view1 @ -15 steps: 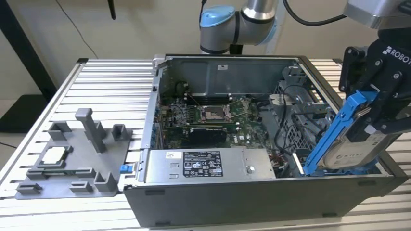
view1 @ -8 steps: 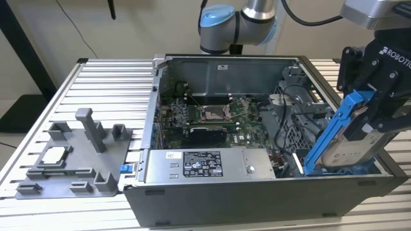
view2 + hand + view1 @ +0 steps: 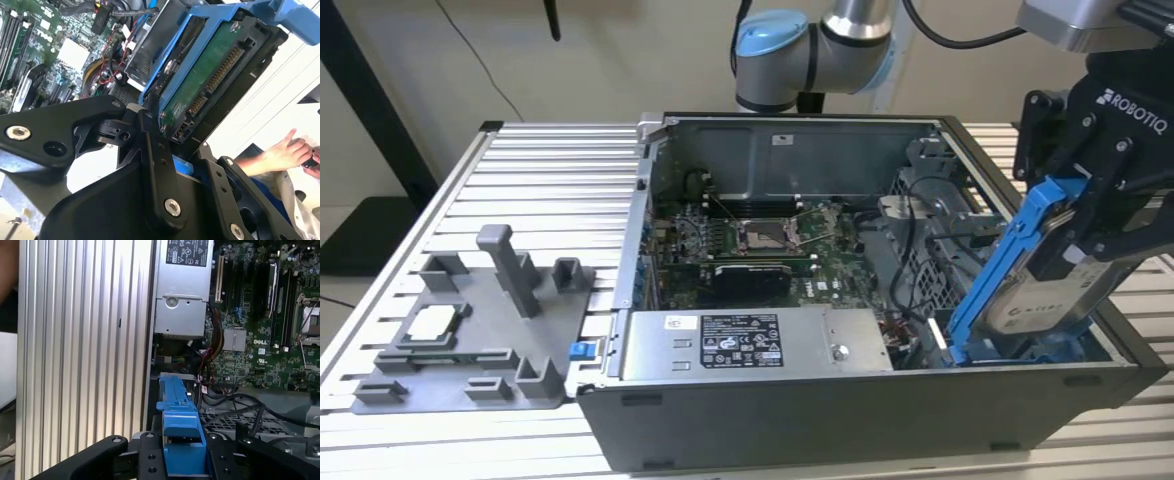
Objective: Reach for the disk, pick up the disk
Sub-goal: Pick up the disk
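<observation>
You are past the reach and into the pick-up: your black two-fingered gripper (image 3: 1107,215) is clamped on the disk (image 3: 1034,300), the flat silver-grey hard drive with a white label in its bright blue plastic bracket. In the exterior view the disk stands steeply tilted at the right end of the open grey computer case (image 3: 854,420), its upper end between the jaws and its lower end down at the blue plastic bay (image 3: 1041,352).

In the second wrist view the black fingers (image 3: 150,130) press against the disk (image 3: 205,85) from both sides, with the green circuit board and connector edge facing the camera. Whether the lower corner has fully cleared the bay is hard to judge from these angles; it looks close to it, possibly touching.

Judging by this, the lift is only partly done. The next move calls for a straight pull along the bracket's own line, with care for the loose black cables (image 3: 235,400) beside it.

A person's hand (image 3: 280,152) is near the rig's edge.
</observation>
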### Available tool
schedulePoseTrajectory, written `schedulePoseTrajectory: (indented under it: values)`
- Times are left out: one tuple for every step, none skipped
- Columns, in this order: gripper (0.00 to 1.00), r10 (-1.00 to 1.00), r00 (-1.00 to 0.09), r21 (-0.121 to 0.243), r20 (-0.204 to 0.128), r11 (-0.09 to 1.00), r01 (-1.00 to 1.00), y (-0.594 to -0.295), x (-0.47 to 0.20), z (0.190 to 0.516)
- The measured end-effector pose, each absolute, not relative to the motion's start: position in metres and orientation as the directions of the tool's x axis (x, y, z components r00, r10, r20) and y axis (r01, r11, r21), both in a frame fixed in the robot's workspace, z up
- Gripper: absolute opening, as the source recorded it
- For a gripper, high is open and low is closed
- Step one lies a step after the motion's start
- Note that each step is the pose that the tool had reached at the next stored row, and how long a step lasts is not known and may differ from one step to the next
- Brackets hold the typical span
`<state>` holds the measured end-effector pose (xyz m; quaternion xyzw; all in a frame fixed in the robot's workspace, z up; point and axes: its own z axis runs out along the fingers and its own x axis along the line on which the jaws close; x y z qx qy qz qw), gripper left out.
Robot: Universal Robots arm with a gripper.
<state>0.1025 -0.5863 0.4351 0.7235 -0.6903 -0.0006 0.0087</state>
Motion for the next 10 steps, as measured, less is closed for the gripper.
schedulePoseTrajectory:
  values:
    - [0.00, -0.999, 0.047, 0.013, 0.011, -0.047, -0.999, -0.5862, 0.1029, 0.4351]
    - [0.00, -0.999, 0.047, 0.013, 0.011, -0.047, -0.999, -0.5862, 0.1030, 0.4351]
    - [0.00, -0.999, 0.047, 0.013, 0.011, -0.047, -0.999, -0.5862, 0.1030, 0.4351]
    - [0.00, -0.999, 0.047, 0.013, 0.011, -0.047, -0.999, -0.5861, 0.1030, 0.4352]
    - [0.00, -0.999, 0.047, 0.013, 0.011, -0.047, -0.999, -0.5861, 0.1030, 0.4351]
    - [0.00, -0.999, 0.047, 0.013, 0.011, -0.047, -0.999, -0.5861, 0.1031, 0.4351]
    - [0.00, -0.999, 0.047, 0.013, 0.011, -0.047, -0.999, -0.5861, 0.1031, 0.4351]
    - [0.00, -0.999, 0.047, 0.013, 0.011, -0.047, -0.999, -0.5861, 0.1031, 0.4351]
    - [0.00, -0.999, 0.047, 0.013, 0.011, -0.047, -0.999, -0.5861, 0.1031, 0.4351]
    - [0.00, -0.999, 0.047, 0.013, 0.011, -0.047, -0.999, -0.5861, 0.1031, 0.4351]
